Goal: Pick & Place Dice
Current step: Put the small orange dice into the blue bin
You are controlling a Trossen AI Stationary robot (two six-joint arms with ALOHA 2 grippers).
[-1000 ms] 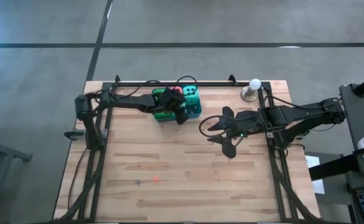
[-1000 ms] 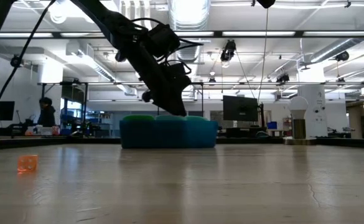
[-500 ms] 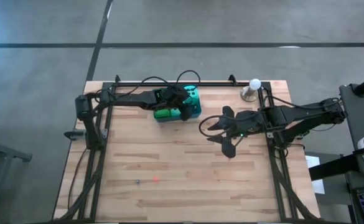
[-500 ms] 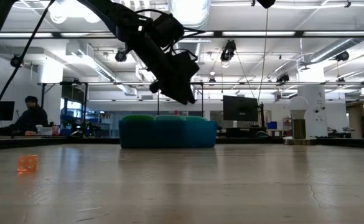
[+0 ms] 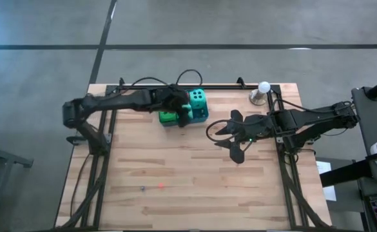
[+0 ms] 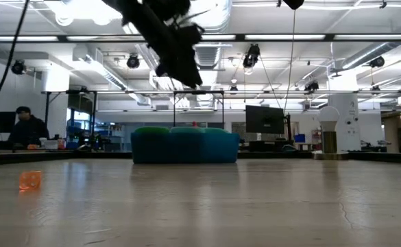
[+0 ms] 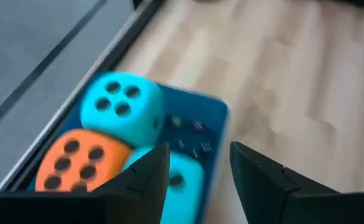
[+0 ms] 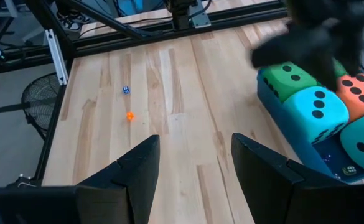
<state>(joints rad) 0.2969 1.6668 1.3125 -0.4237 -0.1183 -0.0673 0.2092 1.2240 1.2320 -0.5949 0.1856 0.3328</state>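
A: Dice status: five visible in the tray (image 8: 270, 99) from the right wrist view: green die (image 8: 289, 79), teal die (image 8: 315, 104), orange die (image 8: 362, 87), second teal die (image 8: 363, 140), second green die. Tray sits at the table's far edge, left of centre, in the high view (image 5: 203, 116).

B: Fifth die?

A: In the tray, partly hidden behind the left gripper. High view shows a green die (image 5: 168, 116) and a teal die (image 5: 198, 98); the left arm covers the rest.

B: Left gripper?

A: Left gripper (image 5: 180, 111) hangs above the tray, raised well clear of it (low view shows it high (image 6: 181, 65)). Own wrist view: fingers (image 7: 145, 169) parted, nothing between them.

B: Right gripper?

A: Right gripper (image 5: 232, 136) waits over the table right of the tray, spread open, empty.

B: Step in hand?

A: Judged: a release over the tray, placing nearly or fully done. Two tiny objects, orange (image 8: 130, 116) and blue (image 8: 126, 89), lie on the bare wood (too small to identify).

B: Next move?

A: Judged: the second green die is in; move the left gripper away from the tray.
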